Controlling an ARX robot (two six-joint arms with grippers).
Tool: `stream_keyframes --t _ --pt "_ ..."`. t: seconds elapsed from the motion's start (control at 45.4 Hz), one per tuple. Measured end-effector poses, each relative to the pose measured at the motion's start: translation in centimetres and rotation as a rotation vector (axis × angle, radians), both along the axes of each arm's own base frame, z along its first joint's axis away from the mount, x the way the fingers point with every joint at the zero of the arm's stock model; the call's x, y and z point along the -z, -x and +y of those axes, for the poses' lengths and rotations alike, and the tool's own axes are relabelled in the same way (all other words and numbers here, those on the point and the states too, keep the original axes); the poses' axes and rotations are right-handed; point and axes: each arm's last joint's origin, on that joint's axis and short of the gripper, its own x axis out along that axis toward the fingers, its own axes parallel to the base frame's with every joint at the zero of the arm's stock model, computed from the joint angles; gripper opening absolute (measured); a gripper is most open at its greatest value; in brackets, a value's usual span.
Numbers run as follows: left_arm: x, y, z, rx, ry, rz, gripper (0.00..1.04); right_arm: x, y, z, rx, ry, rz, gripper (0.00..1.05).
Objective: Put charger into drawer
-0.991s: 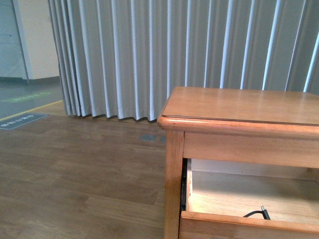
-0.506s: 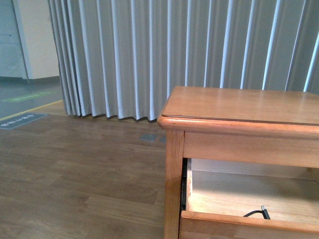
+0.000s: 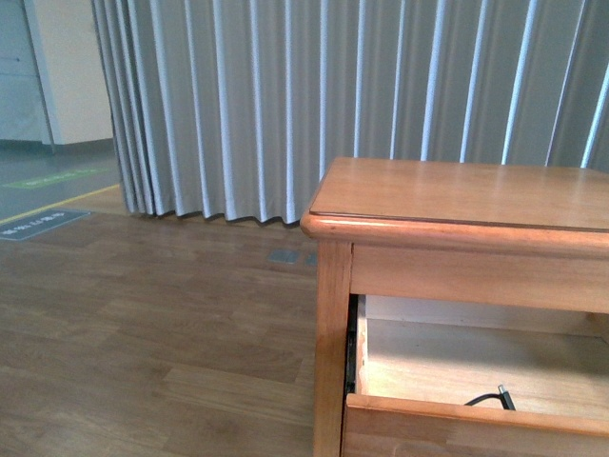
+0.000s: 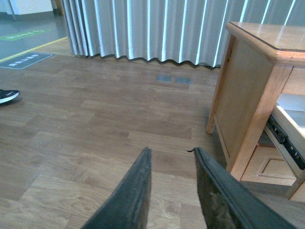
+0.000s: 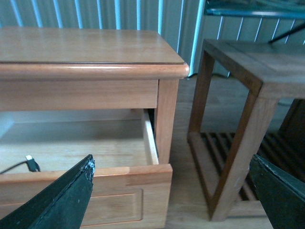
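Note:
The upper drawer (image 3: pixel 457 424) of the honey-brown cabinet (image 3: pixel 457 200) stands pulled out, its pale interior showing. In it lies a thin black cable with a plug end (image 3: pixel 500 398); the same cable end shows in the right wrist view (image 5: pixel 29 164). The charger's white body is hidden. My right gripper (image 5: pixel 171 183) is open wide and empty in front of the drawer's front panel (image 5: pixel 95 195), near its corner. My left gripper (image 4: pixel 170 155) is open and empty over the bare floor, off to the cabinet's side (image 4: pixel 240 90). Neither arm shows in the front view.
A darker slatted wooden side table (image 5: pixel 243 95) stands close beside the cabinet. Grey pleated curtains (image 3: pixel 333 86) hang behind. A wood floor (image 3: pixel 143 324) spreads out beside the cabinet. A black shoe (image 4: pixel 7 95) lies at the floor's edge.
The front view has shifted slightly: the cabinet and curtain hem sit a little higher in frame. The cable in the drawer has not moved.

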Motion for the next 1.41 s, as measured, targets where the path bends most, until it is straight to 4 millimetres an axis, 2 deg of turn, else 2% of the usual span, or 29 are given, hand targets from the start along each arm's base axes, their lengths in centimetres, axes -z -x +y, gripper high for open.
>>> stream_keyframes --t 0.066,0.176,0.308,0.396,0.727,1.035,1.189,1.343,1.409 --pt "0.0 0.0 0.0 0.001 0.0 0.0 0.4 0.1 -0.3 0.2 -0.014 0.077 0.038 0.96" --pt "0.0 0.0 0.0 0.0 0.0 0.0 0.58 0.7 -1.4 0.5 -0.056 0.098 0.16 0.96" --pt "0.0 0.0 0.0 0.001 0.0 0.0 0.89 1.4 -4.1 1.3 -0.152 0.081 0.354 0.96" --pt "0.0 0.0 0.0 0.0 -0.001 0.0 1.0 1.7 -5.4 1.6 -0.17 0.08 0.389 0.96" --pt "0.0 0.0 0.0 0.0 -0.002 -0.001 0.99 4.4 -10.2 3.1 -0.333 0.01 0.613 0.96" --pt "0.0 0.0 0.0 0.001 -0.002 -0.001 0.99 6.1 -14.5 4.7 -0.352 0.043 0.605 0.96" --pt "0.0 0.0 0.0 0.001 -0.002 -0.001 0.99 6.6 -18.2 5.8 -0.323 0.064 0.539 0.96" --pt "0.0 0.0 0.0 0.0 -0.002 -0.001 0.99 6.9 -22.9 7.3 -0.312 0.064 0.473 0.96" --pt "0.0 0.0 0.0 0.001 -0.002 -0.001 0.99 7.0 -24.0 7.7 -0.307 0.061 0.464 0.96"
